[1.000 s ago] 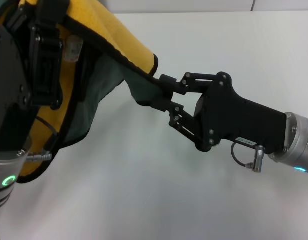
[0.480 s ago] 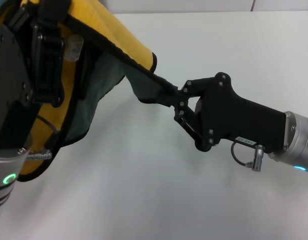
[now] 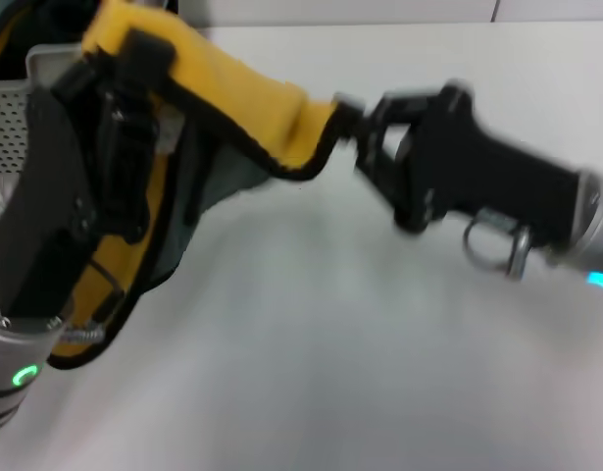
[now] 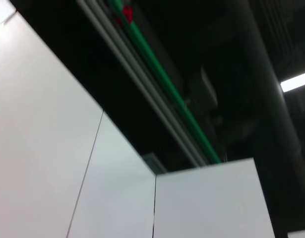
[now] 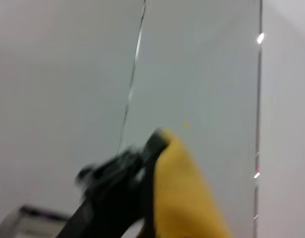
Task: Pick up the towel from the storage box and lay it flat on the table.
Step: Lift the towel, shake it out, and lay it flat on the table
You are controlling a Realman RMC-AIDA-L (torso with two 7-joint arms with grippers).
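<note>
The towel (image 3: 252, 108), yellow with a dark grey-green face (image 3: 218, 182) and black edging, hangs in the air above the white table (image 3: 330, 353). My left gripper (image 3: 139, 59) is shut on its upper part at the top left; the cloth drapes down over that arm. My right gripper (image 3: 345, 116) is shut on the towel's corner and holds it out to the right, and the top edge sags between the two. The right wrist view shows the yellow cloth (image 5: 184, 203) beside a black finger (image 5: 112, 176). The storage box (image 3: 9, 123) shows at the far left, behind the left arm.
The left wrist view shows only wall panels and a dark ceiling. The tabletop spreads below and to the right of the hanging towel.
My right gripper shut on the towel's corner. The left arm shifted to the right, and the box came into view.
</note>
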